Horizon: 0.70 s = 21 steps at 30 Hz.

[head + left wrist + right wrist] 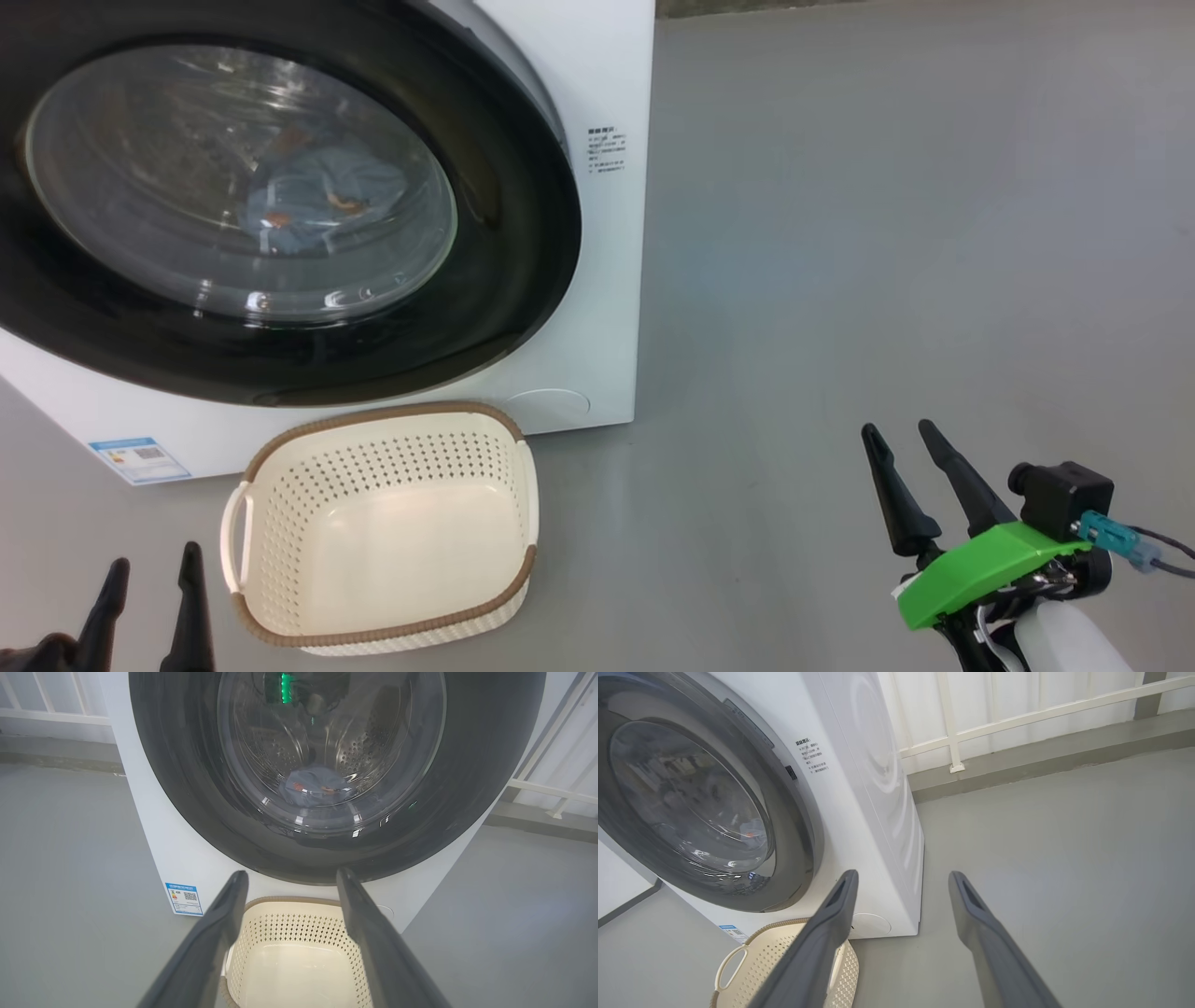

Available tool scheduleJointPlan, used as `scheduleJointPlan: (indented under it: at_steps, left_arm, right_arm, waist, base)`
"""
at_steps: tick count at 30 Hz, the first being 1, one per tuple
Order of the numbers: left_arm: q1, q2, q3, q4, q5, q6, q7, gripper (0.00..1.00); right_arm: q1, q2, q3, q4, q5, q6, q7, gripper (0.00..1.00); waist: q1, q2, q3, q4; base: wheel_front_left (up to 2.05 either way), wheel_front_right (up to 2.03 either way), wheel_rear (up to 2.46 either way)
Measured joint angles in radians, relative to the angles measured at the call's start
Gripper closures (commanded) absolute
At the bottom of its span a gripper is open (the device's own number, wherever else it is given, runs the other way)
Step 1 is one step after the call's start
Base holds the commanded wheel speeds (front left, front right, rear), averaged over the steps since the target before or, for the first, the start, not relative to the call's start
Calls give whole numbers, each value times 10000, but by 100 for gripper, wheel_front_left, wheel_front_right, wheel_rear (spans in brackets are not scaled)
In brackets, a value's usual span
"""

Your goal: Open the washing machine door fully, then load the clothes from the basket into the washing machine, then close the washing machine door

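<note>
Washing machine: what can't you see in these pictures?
Head view: the clothes are blurred by glare on the washing machine door; their number is unclear.
Left wrist view: the blue label has print too small to read.
Head view: the washing machine top is cut off by the edge.

Washing machine (607,280): one. Washing machine door (509,233): one, with one glass window (168,121).
Basket (392,439): one; side handles (238,537) in sight: two.
Clothes (317,201): one bluish bundle behind glass; number of garments in bundle not countable. Orange-brown marks on bundle: at least two.
Grippers: two, left gripper (155,555) and right gripper (898,427). Fingers (894,495): two per gripper, four in all.
Blue label sticker (140,459): one.
Block of small printed text (606,149) on front panel: one.
Round cover (551,403) low on front panel: one.
</note>
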Motion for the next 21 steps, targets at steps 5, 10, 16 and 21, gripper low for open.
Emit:
scheduleJointPlan:
  at_steps: [5,10,16,21]
  left_arm:
    - [21,-2,163,0,27,0,0,0]
    - [56,-6,213,0,31,0,0,0]
    - [250,-13,267,2,128,0,0,0]
    - [250,-65,395,4,293,0,0,0]
  right_arm:
    - [265,-25,-153,-48,0,0,0,0]
    - [363,-25,-188,-102,-2,0,0,0]
    - [487,-12,-244,-100,-2,0,0,0]
    - [487,-6,-253,-123,-2,0,0,0]
  waist:
    - [0,0,-70,-104]
    - [0,0,-132,-154]
    - [0,0,-155,-180]
    - [0,0,-129,-167]
  base:
    - [0,0,0]
    - [0,0,0]
    - [0,0,0]
    - [0,0,0]
